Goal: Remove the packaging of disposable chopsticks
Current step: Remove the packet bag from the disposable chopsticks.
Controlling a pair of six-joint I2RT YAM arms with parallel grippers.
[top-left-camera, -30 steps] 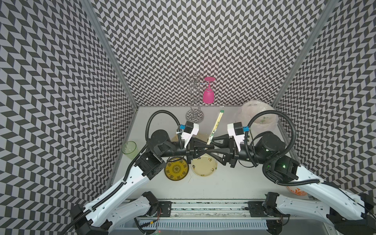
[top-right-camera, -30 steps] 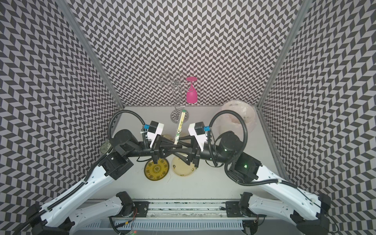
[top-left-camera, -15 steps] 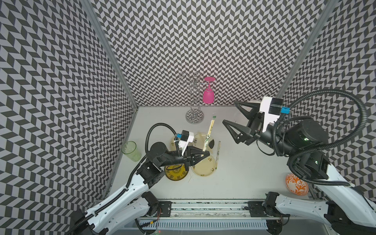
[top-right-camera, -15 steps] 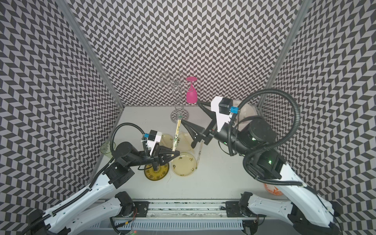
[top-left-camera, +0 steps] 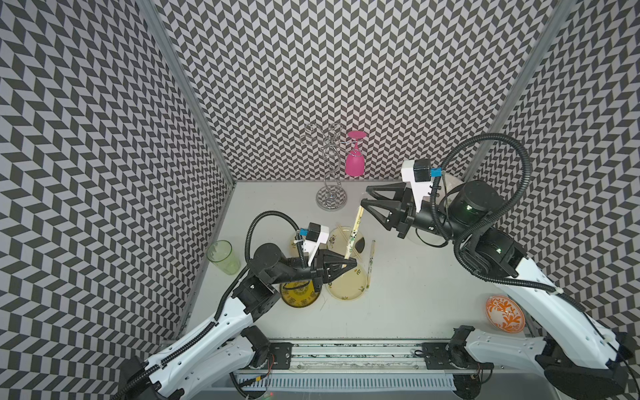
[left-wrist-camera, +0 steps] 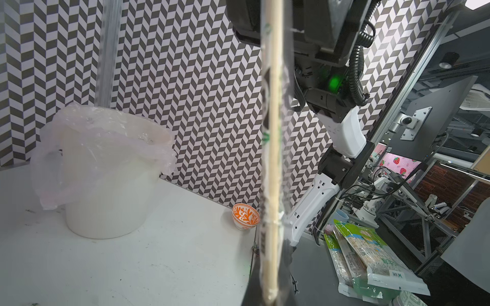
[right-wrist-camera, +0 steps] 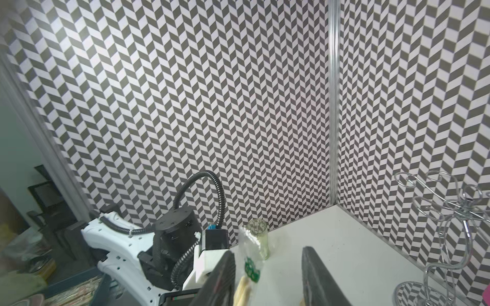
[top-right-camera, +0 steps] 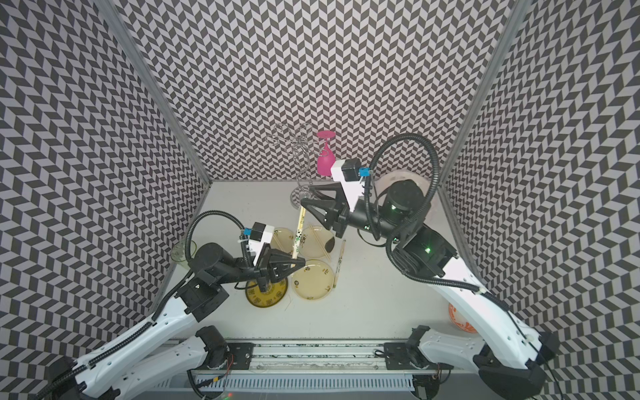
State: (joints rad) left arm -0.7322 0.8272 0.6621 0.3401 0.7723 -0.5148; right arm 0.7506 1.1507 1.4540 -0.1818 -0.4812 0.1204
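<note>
Your left gripper [top-left-camera: 352, 265] clamped on sleeve [top-left-camera: 354, 232], green print unreadable, right gripper [top-left-camera: 364, 196] jaws apart at its far end, plates [top-left-camera: 348, 288] beneath.

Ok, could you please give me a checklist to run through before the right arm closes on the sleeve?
1. Left gripper shut on the chopsticks' lower end: ok.
2. Right gripper open, fingers apart: ok.
3. Sleeve's green-printed end between the right fingers: ok, though close to one finger, off centre.
4. Wire rack apart from the right fingers: ok.
5. Lined bin open to take the sleeve: ok.
6. Sleeve end already torn open: cannot tell.
</note>
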